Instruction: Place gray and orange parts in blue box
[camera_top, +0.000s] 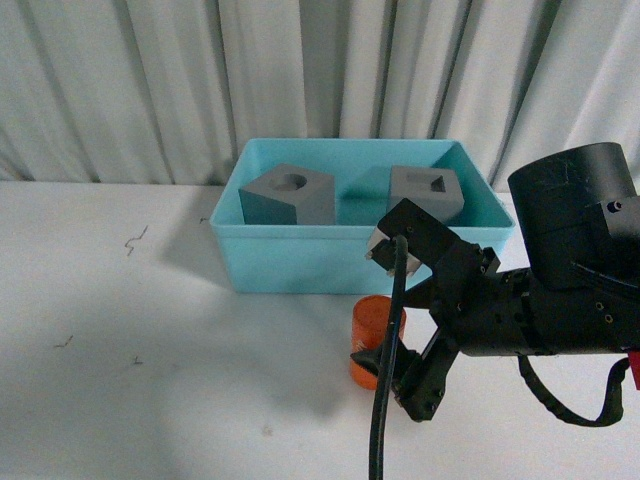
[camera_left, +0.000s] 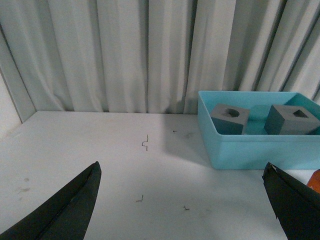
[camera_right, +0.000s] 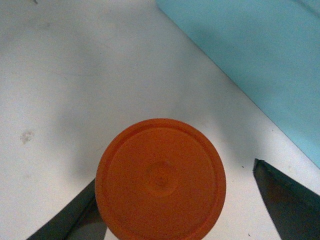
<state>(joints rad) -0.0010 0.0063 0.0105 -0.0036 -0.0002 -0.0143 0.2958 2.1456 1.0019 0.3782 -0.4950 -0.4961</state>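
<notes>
The orange cylinder (camera_top: 372, 325) stands upright on the white table (camera_top: 150, 380), just in front of the front wall of the blue box (camera_top: 290, 260) and not touching it. In the right wrist view its round flat top (camera_right: 160, 180) lies between the two dark fingers. One finger (camera_right: 70, 215) is close against its side, and the other (camera_right: 285, 195) is clearly apart from it. So the right gripper (camera_top: 395, 330) is spread around the cylinder and does not clamp it.

Inside the box, the gray cube with a round hole (camera_top: 288, 195) sits in the left part. The gray cube with an angular opening (camera_top: 427, 192) sits in the right part, apart from the first one. The box is at the far edge of the table, near the white curtain (camera_top: 150, 80).

The left gripper (camera_left: 177, 210) is spread wide above the left part of the table and holds nothing. A few small dark scraps (camera_left: 145, 144) lie on the table there.
</notes>
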